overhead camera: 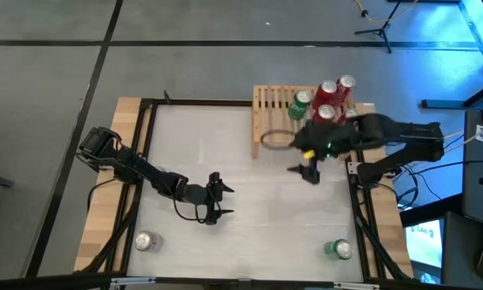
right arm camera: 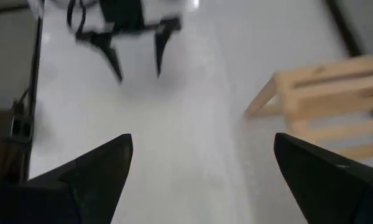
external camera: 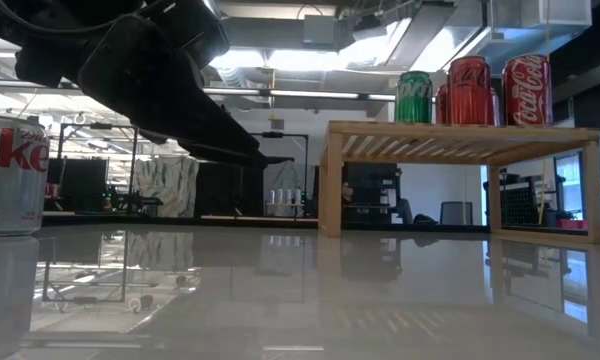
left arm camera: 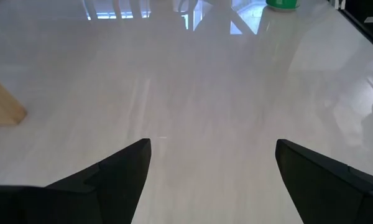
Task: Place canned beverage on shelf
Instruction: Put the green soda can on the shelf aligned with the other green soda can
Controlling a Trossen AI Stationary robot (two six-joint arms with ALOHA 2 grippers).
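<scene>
The shelf (overhead camera: 280, 113) stands at the far edge of the tabletop (overhead camera: 241, 161), right of centre — a low rack of pale wood with a slatted top. In the high view the right arm crosses over its near right part and hides it. On it stand a green can (overhead camera: 299, 103) and four red cans (overhead camera: 334, 93), packed close together; in the low view the cans overlap, so two red cans show only as slivers.

The right pincer (overhead camera: 304, 171) hangs just in front of the shelf, its two dark tapered fingers spread wide with nothing between them. The left pincer (overhead camera: 218, 197) sits over the near-left middle of the tabletop, well apart from the shelf, also spread wide and empty. In the right wrist view it is blurred but recognisable.

Two more cans stand near the front edge: a silver can (overhead camera: 147, 241) at the left and a second green can (overhead camera: 339, 250) at the right. In the low view the silver one is cut off by the picture's edge, with only part of its red lettering showing.

The tabletop is white and glossy — it mirrors the ceiling lights and the shelf legs — with a black frame and light wooden boards at its sides. Beyond it lie a grey floor, stands and monitors.
</scene>
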